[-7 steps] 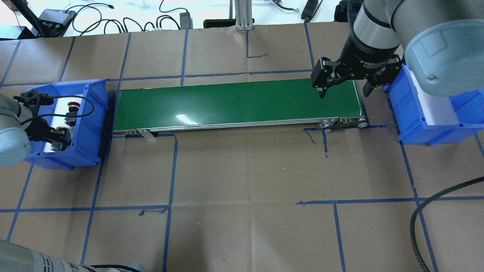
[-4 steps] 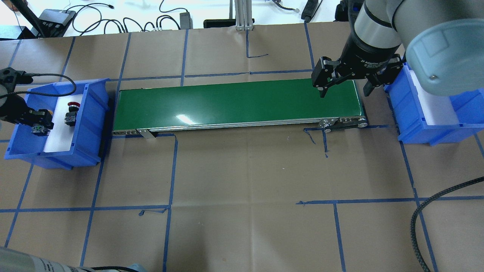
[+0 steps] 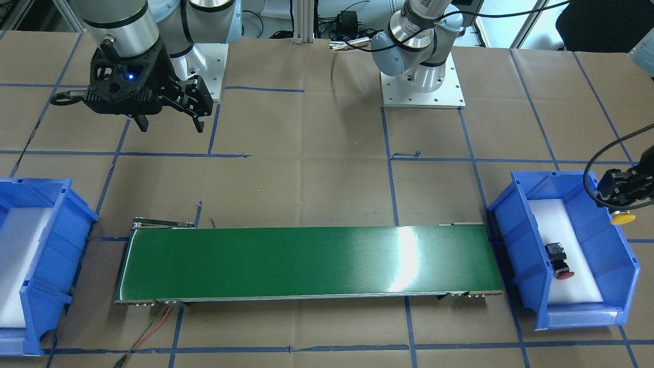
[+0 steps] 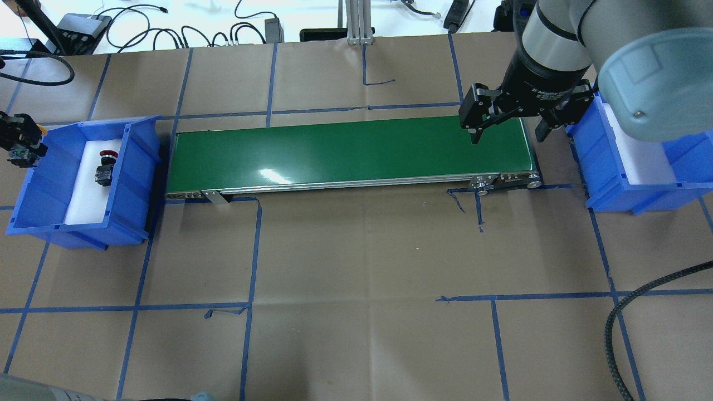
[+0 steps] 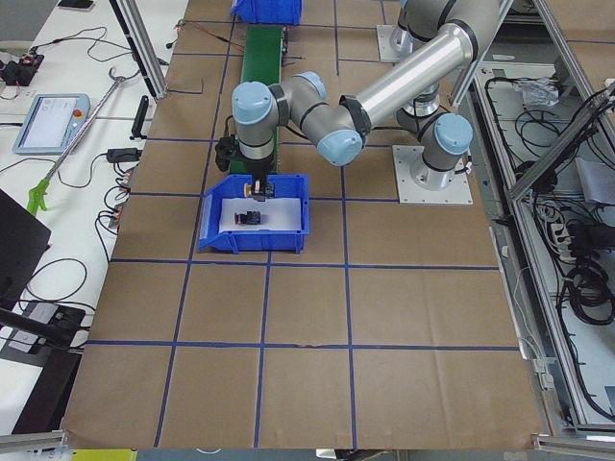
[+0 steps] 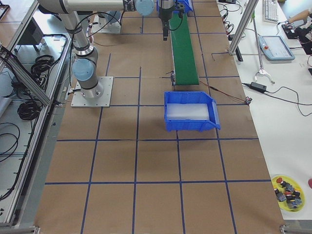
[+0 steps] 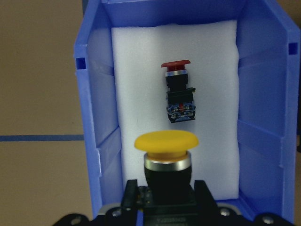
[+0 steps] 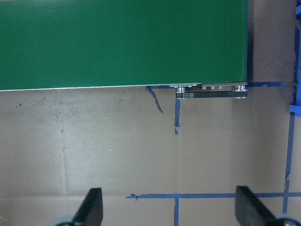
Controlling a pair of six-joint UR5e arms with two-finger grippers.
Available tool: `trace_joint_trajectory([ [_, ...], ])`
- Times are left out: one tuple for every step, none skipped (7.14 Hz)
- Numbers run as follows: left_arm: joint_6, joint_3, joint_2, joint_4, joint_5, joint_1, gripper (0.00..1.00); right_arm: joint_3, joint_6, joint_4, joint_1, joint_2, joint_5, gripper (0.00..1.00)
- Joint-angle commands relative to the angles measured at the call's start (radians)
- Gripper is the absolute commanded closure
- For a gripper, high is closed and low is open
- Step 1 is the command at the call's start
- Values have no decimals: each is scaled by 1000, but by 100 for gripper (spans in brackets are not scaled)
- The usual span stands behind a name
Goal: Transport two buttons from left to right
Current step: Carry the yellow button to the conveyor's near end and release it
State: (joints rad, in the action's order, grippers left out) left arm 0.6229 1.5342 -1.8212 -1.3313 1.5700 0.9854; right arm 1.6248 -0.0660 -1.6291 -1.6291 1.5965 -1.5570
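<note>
left claw [image 7: 165,194] clamps yellow button [image 7: 166,142], cap forward | your belt [image 4: 345,150] lies past blue bin [image 4: 133,184], toward wide-open right claw [image 4: 504,120]

Brown paper [image 4: 362,250] crossed by blue tape [image 4: 83,308] covers the table [image 6: 146,161]; a white bench [image 6: 287,156] runs alongside.

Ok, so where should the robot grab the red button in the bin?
Probably by the black neck of the red button, straight down from above: it lies on its side on the foam, and the walls of the blue bin block sideways reaches.
</note>
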Motion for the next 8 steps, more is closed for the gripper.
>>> trace_joint_trajectory([
  [-134, -25, -6, -11, 4, 153, 97, 1, 0, 0, -1, -3, 0, 0],
  [-208, -25, -12, -6, 14, 227, 97, 3, 0, 2, -1, -1, 0, 0],
  [-298, -23, -23, -6, 13, 293, 97, 1, 0, 2, -1, -1, 1, 0],
  [-327, -2, -27, 4, 13, 329, 97, 3, 0, 0, -3, -4, 2, 0],
  [-333, 19, -61, 45, 12, 338, 97, 1, 0, 0, -2, -1, 0, 0],
  [-357, 33, -113, 105, 12, 351, 97, 1, 0, 2, -1, -1, 1, 0],
  [-374, 52, -145, 179, 13, 384, 97, 0, -2, 2, -3, 2, 2, 0],
  [-393, 72, -164, 216, 13, 409, 97, 3, -2, 0, -2, 2, 2, 0],
])
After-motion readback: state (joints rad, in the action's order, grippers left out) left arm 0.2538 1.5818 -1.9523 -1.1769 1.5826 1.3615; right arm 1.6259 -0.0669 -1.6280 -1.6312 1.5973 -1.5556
